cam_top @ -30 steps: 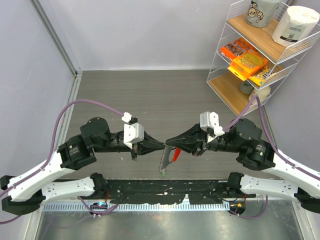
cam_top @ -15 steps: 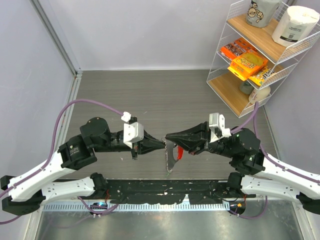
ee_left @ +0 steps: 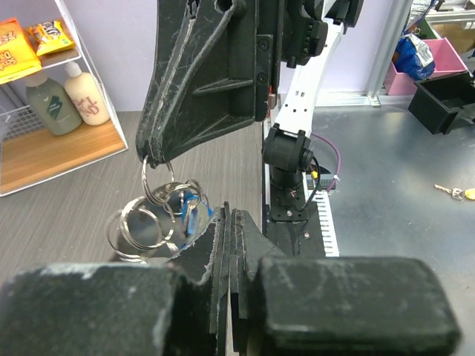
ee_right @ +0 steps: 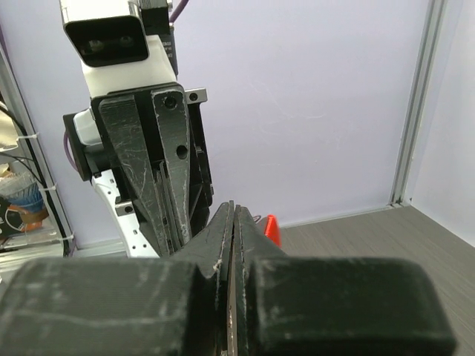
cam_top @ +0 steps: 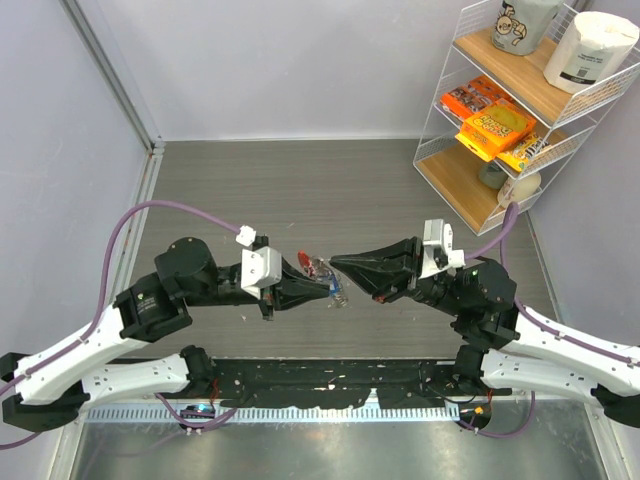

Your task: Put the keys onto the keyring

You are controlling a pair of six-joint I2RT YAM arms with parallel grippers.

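Both arms are reaching inward above the grey worktop (cam_top: 300,190), their tips meeting close together near its middle front.

Right gripper (cam_top: 336,263): the jaws are pressing fully together. In the left wrist view they are pinching a silvery ring of the keyring (ee_left: 148,204) at their very tip. The rest of the rings are dangling below in a loose cluster.

Left gripper (cam_top: 326,289): the jaws are also closing flat against each other, with no gap showing. The blue key (ee_left: 191,210) is hanging among the rings and leaning right against the left fingertips. Whether it is actually being pinched cannot be told.

From above, the keyring is hanging in the air between the two tips, clear of the worktop. Its red clip (cam_top: 303,259) is sticking out up and to the left of the chain. In the right wrist view the clip is peeking out just behind the closed right fingertips.

A wire shelf rack (cam_top: 455,185) is standing at the far right corner, well apart from the arms.
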